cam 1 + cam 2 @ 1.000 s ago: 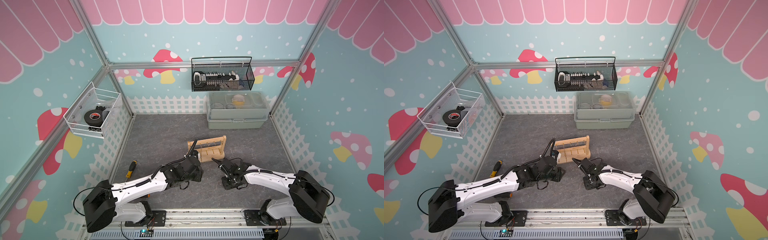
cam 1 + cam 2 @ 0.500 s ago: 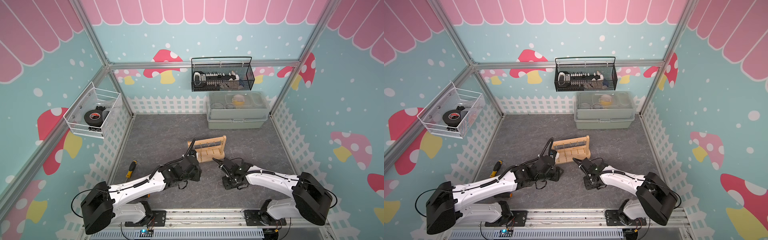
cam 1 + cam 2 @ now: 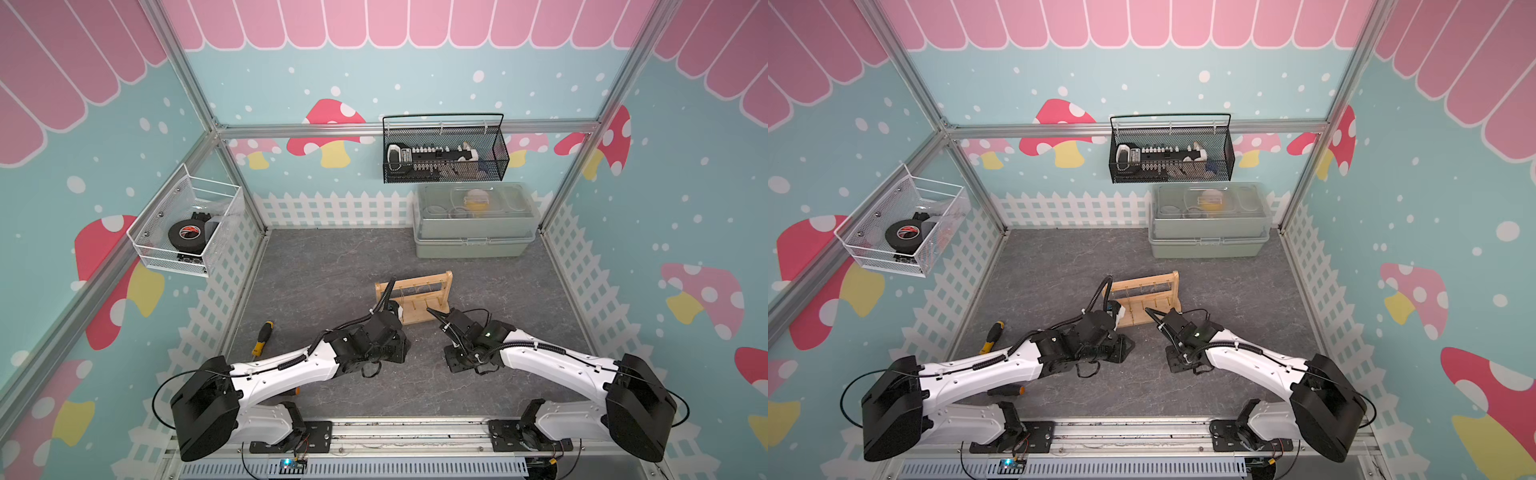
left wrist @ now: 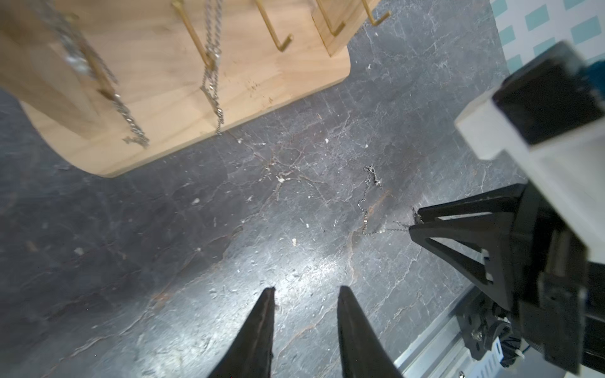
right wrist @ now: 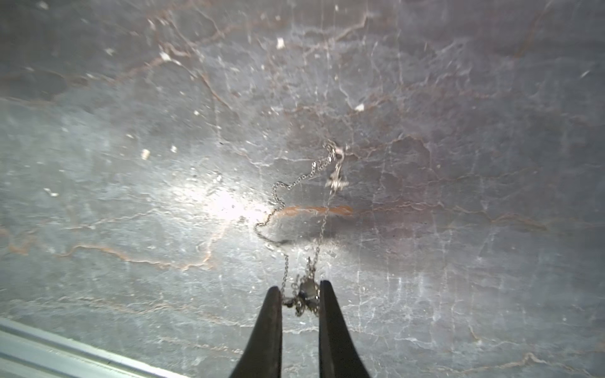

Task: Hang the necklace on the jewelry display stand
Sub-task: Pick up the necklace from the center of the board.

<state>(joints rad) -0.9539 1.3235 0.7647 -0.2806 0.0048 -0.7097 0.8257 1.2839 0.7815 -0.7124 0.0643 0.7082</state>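
The necklace (image 5: 296, 183) is a thin silver chain with a small pendant, lying loose on the dark floor; the left wrist view shows the necklace (image 4: 368, 203) too. My right gripper (image 5: 300, 294) is shut on a bunched end of it, low over the floor. In a top view the right gripper (image 3: 432, 311) sits just in front of the light wooden jewelry display stand (image 3: 415, 297). My left gripper (image 4: 304, 289) is open and empty, pointing at bare floor beside the jewelry display stand (image 4: 170, 108). Other chains (image 4: 212, 65) hang from its gold hooks.
A yellow-and-black screwdriver (image 3: 262, 338) lies at the left of the floor. A grey-green lidded box (image 3: 473, 226) stands at the back right. A black wire basket (image 3: 444, 149) hangs above it. A white wire basket (image 3: 187, 228) with tape is on the left wall.
The left arm's wrist has shifted very slightly near the stand's left end. The right arm has risen a little by the stand's front edge.
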